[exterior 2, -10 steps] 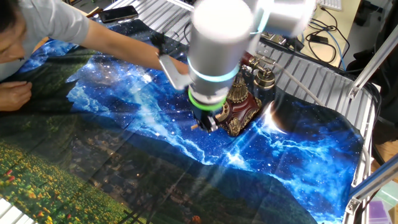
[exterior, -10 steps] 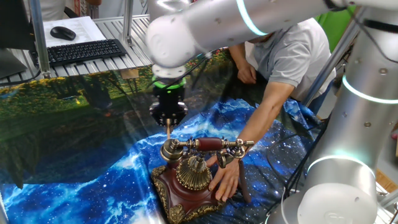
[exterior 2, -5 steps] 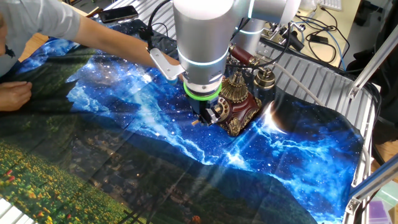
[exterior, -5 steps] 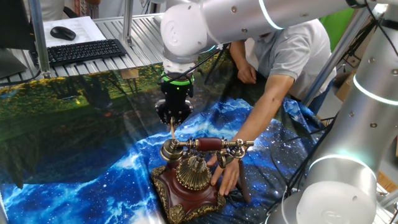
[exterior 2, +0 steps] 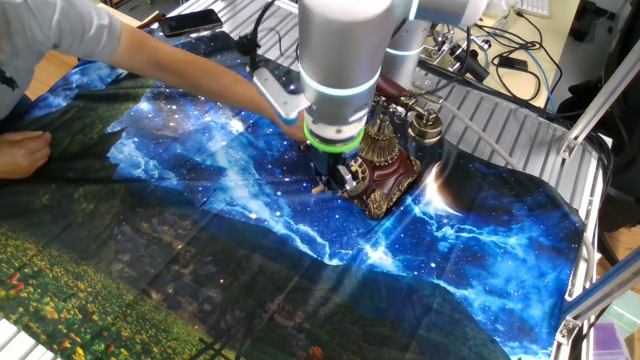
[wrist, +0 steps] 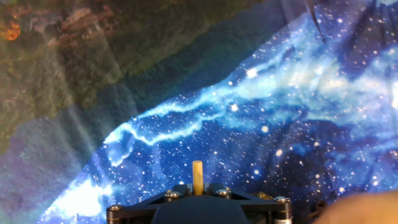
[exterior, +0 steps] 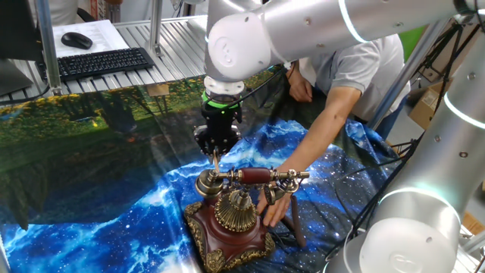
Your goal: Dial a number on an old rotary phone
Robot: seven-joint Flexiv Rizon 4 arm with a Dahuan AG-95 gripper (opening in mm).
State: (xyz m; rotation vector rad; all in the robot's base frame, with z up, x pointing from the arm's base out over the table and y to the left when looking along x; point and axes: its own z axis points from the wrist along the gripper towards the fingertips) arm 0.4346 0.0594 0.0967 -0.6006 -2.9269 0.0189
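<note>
In one fixed view the old rotary phone [exterior: 231, 220] sat at about 6 o'clock on the starry blue cloth [exterior: 151, 205], its handset lying roughly 9-to-3 across the cradle above the fluted brass stand. A person's hand [exterior: 274, 206] braced the base from the 3 o'clock side. The gripper [exterior: 215, 158] hung just above the handset's 9 o'clock end, a thin wooden stick [exterior: 215, 159] poking down from it. I judged this the approach step; next the stick tip needed to come down toward 5 o'clock onto the dial and into a finger hole. In the other fixed view the phone sat right of centre, the gripper [exterior 2: 326, 187] close at its 8 o'clock corner. In the hand view the stick [wrist: 197, 178] stood up from the gripper at 6 o'clock over bare cloth, the phone out of sight. Whether the fingers pinched the stick, I could not tell.
</note>
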